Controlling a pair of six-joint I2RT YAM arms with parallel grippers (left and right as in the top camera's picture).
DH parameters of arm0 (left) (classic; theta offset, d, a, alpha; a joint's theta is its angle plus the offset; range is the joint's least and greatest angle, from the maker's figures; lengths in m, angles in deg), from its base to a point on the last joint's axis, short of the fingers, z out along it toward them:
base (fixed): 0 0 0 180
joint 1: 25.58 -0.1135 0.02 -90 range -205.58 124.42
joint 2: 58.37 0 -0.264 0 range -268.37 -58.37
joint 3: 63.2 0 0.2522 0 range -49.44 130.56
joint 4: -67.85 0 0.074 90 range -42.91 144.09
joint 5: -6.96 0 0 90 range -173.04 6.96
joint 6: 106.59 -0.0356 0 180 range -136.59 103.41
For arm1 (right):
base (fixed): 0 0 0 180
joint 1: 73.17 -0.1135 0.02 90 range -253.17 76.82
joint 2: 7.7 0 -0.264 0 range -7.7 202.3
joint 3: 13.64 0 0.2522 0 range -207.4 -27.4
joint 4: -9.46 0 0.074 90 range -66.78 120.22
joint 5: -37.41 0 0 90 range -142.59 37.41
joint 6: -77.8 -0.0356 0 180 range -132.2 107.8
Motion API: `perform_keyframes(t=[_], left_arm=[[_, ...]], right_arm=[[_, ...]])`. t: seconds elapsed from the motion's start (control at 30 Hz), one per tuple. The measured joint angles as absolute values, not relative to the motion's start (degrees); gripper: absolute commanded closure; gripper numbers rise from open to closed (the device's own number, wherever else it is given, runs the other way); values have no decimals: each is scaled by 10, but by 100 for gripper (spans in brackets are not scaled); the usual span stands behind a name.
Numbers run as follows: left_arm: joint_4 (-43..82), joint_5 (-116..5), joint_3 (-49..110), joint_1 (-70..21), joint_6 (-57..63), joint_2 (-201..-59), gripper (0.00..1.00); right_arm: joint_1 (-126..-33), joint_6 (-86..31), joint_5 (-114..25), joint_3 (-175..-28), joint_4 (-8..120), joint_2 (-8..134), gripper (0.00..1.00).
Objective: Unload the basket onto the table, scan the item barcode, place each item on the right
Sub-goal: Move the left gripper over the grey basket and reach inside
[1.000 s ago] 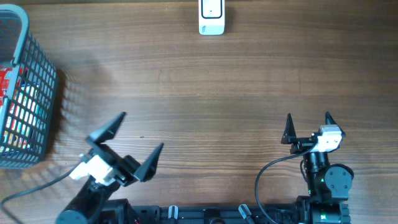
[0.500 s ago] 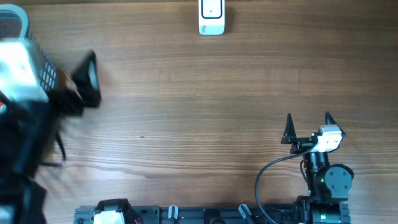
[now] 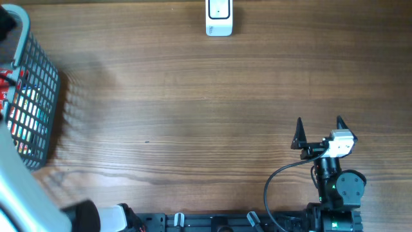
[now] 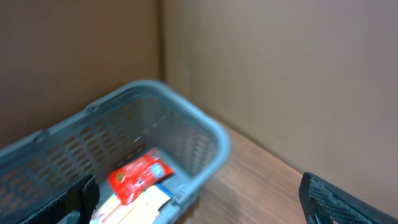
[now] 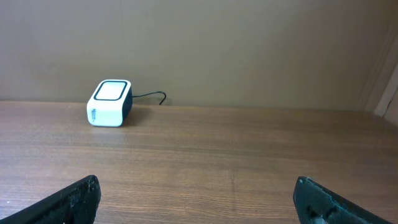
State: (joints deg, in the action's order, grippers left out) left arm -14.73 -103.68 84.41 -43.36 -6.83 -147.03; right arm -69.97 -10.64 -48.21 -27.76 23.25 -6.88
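Red packet (image 4: 138, 176) lies on the floor of the basket (image 4: 186, 118), below my left claw (image 4: 199, 180) and closer to one finger than the other. My left claw is spread wide and holds nothing. My right claw (image 3: 319, 120) is also wide and empty, well apart from the basket. In the overhead view my left arm is a grey blur cutting off the basket's near side, and the packet's print is unreadable. The basket is grey plastic mesh with a rounded rim. The scanner (image 5: 109, 102), far from the basket, is a white box with a dark cable. The table (image 3: 193, 129) is wood grain.

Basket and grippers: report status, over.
Left gripper open, empty, facing basket. Right gripper open, empty. Red packet in basket, not yet picked. Nothing blocking scanner.
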Motion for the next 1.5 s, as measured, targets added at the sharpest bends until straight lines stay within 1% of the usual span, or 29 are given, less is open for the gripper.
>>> perform_keyframes(t=[0.13, 0.23, 0.4, 0.83, 1.07, 1.33, 1.5], left_arm=[[-128, -1046, 843, -501, -33, -1538, 0], [-128, -1047, 843, -541, -23, -1563, 0], [-161, -1046, 844, -586, -20, -1593, 0], [-215, -902, 844, -735, -50, -1737, 0], [-238, -787, 843, -750, -83, -1760, 0], [-265, -756, 819, -749, -116, -1831, 0], [-256, -756, 771, -749, -121, -1838, 0]], right_arm=[[-700, -106, -482, -278, 232, -69, 0], [-700, -106, -482, -278, 232, -69, 0], [-700, -106, -482, -278, 232, -69, 0], [-700, -106, -482, -278, 232, -69, 0], [-700, -106, -482, -278, 232, -69, 0], [-700, -106, -482, -278, 232, -69, 1], [-700, -106, -482, -278, 232, -69, 0]])
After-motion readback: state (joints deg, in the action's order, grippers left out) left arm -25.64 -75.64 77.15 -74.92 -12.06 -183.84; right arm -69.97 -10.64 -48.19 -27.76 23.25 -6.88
